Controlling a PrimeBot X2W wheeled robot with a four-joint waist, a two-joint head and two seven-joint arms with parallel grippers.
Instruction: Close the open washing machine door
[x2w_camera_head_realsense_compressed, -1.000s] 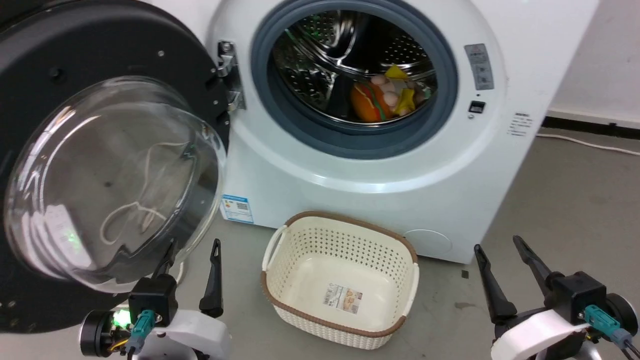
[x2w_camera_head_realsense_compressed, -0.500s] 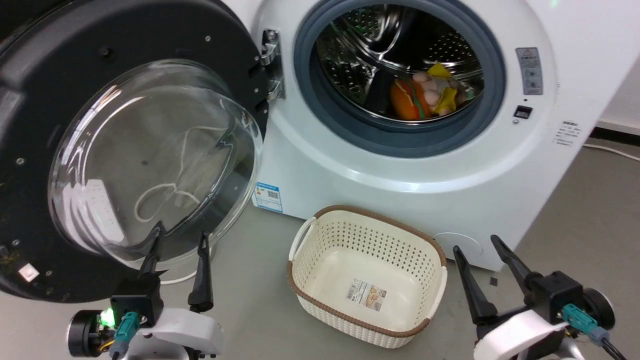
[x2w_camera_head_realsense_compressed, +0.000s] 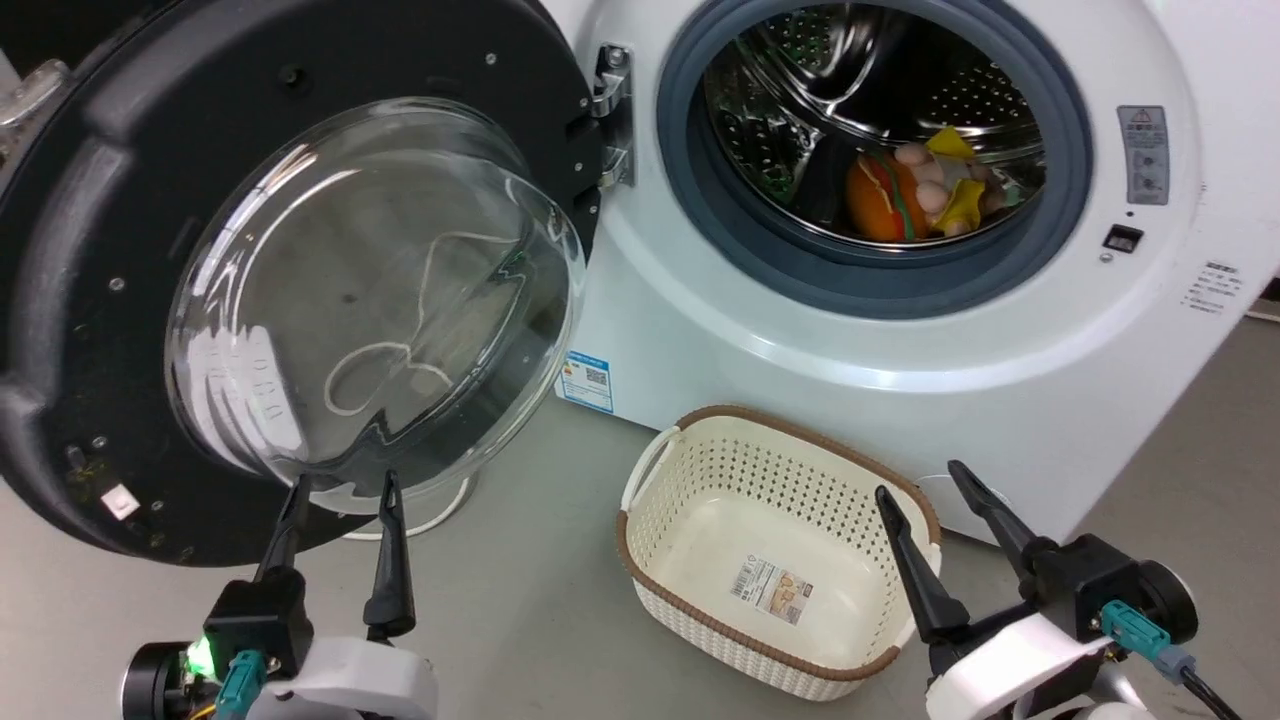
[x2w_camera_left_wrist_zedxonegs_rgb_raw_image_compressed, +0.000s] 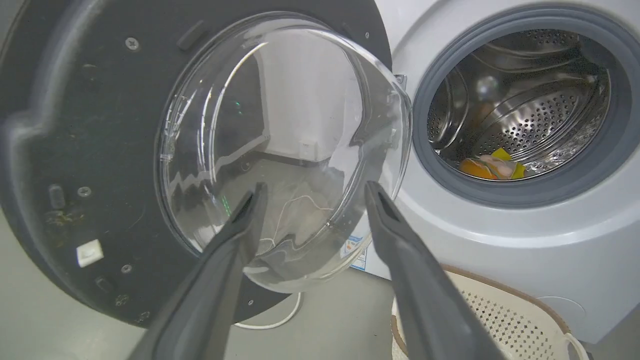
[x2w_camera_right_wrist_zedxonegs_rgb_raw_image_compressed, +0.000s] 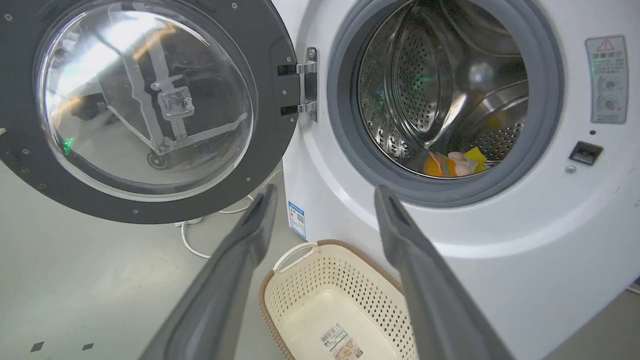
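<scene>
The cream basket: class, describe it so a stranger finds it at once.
Find the white front-loading washing machine. On the grey floor before it sits a cream perforated plastic basket, brown-rimmed. Unlike the round glossy black door on its left, it is low, rectangular, open-topped.

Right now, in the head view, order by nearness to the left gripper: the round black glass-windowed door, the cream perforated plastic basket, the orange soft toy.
1. Round black door, just ahead of left gripper.
2. Cream basket, to its right.
3. Orange toy, inside steel drum.
</scene>
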